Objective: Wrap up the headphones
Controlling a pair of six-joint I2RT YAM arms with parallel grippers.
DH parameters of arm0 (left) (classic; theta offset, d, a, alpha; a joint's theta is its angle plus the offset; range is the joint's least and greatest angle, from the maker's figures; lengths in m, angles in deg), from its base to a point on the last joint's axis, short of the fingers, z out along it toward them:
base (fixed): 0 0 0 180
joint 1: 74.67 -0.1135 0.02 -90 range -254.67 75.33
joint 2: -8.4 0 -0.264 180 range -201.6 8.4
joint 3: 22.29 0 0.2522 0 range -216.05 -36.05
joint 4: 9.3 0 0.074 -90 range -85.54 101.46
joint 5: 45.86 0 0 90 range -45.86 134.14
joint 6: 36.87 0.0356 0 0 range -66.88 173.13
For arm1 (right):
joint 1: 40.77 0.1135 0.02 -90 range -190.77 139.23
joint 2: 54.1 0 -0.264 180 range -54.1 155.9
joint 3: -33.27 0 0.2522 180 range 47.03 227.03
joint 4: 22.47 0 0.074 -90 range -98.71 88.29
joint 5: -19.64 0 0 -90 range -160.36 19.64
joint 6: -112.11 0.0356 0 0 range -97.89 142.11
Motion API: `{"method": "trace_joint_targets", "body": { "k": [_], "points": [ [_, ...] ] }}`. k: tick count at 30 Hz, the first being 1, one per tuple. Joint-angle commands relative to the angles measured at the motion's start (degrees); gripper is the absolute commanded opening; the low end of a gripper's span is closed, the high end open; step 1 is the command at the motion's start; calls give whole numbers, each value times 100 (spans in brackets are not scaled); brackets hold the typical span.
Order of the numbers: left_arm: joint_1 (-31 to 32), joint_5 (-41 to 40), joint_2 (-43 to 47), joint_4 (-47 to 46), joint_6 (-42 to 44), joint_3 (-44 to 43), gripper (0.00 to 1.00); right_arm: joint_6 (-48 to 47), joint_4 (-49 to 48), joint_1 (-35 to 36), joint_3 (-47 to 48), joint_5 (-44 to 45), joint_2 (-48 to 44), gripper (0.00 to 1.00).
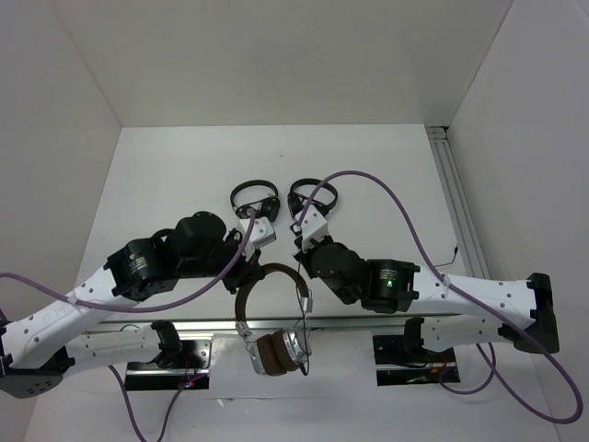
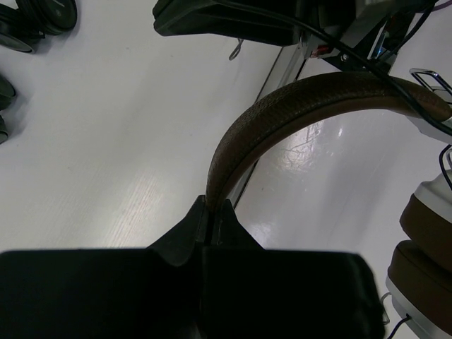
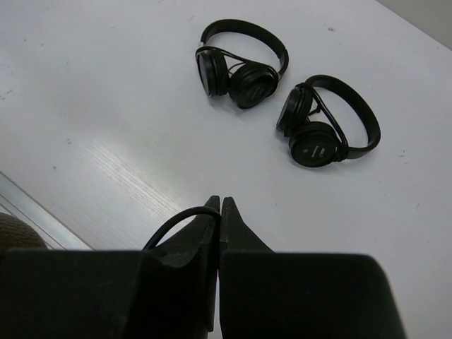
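At the near edge of the tabletop (image 1: 184, 166), between the two arm bases, are the headphones (image 1: 274, 354); the brown headband arches back across the edge rail (image 1: 212, 323), and both earcups sit together on the near side of it; cannot tell if the cups rest or hang. The left tool (image 2: 214, 208) is clamped tight on the headband's left limb. The right tool (image 3: 217, 206) is pinched narrow, with the thin black cable (image 3: 173, 217) looping up into its tips; it looks held. A black headset (image 3: 240, 67) and a second black headset (image 3: 328, 127) lie side by side just beyond both tools, apart from each other and from the brown set. Behind them broad white tabletop runs to the back wall (image 1: 276, 55); side walls close in left and right; a metal track (image 1: 453, 193) lines the right edge.
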Motion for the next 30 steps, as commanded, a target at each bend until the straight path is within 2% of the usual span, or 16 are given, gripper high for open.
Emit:
{"method": "trace_joint_targets", "body": {
  "k": [1,7,14,20,25,26,27,30],
  "points": [
    [22,209,-43,-408,-74,-215,0,-11,-275,-18,33,-63,1,0],
    [22,517,326,-732,-188,-215,0,41,-327,-124,-134,-186,185,0],
    [22,43,941,-1198,-495,-267,0,42,-704,-299,-459,-546,72,0],
    [22,-265,1012,-1278,-750,-382,0,42,-1214,-484,-714,-1055,-165,0],
    [22,-800,1065,-1551,-1180,-320,0,-11,-2478,-659,-1293,-1460,-412,0],
    [22,-950,1126,-1620,-1268,-320,0,-63,-2715,-660,-1503,-1521,-412,3],
    [22,-1308,1126,-1621,-1330,-320,0,-64,-2935,-712,-1592,-1574,-351,8],
    [22,-2012,1126,-1621,-1717,-461,0,-64,-3683,-896,-1743,-2003,-88,8]
  ]
}}
